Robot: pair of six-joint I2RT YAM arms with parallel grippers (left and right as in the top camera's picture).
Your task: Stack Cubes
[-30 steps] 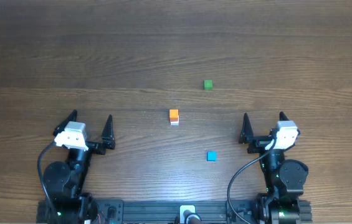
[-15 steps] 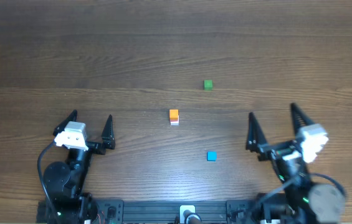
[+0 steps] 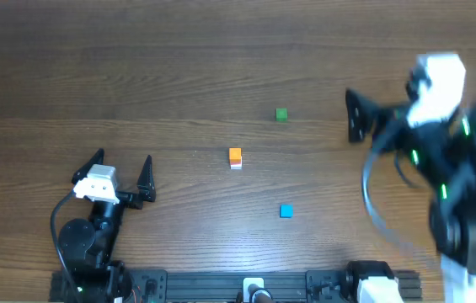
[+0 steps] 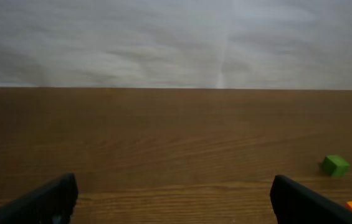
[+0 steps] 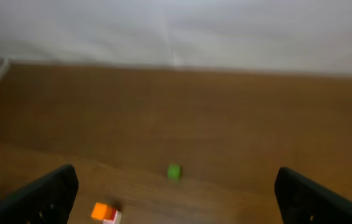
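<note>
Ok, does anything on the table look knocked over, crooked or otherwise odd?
Nothing stands out. The orange cube sits on the white cube, and the green cube and blue cube rest flat on the table, apart from the stack.

Soft, even light falls on the table (image 3: 221,50) in the top view, and the wood grain reads plainly from edge to edge. The left arm (image 3: 94,227) is crisp there, its cable and edges clean. The right arm (image 3: 440,168) is smeared into streaks, and its green lamps are drawn out into short lines. In the left wrist view the wall (image 4: 176,43) is bright and pale. The table is darker far off and lighter close by. The green cube (image 4: 336,165) is clear, and the left fingers (image 4: 45,202) are dark with almost no detail. The right wrist view is blurred throughout: the green cube and orange cube (image 5: 103,211) have soft edges, and the right fingers (image 5: 45,196) are dark blotches.
</note>
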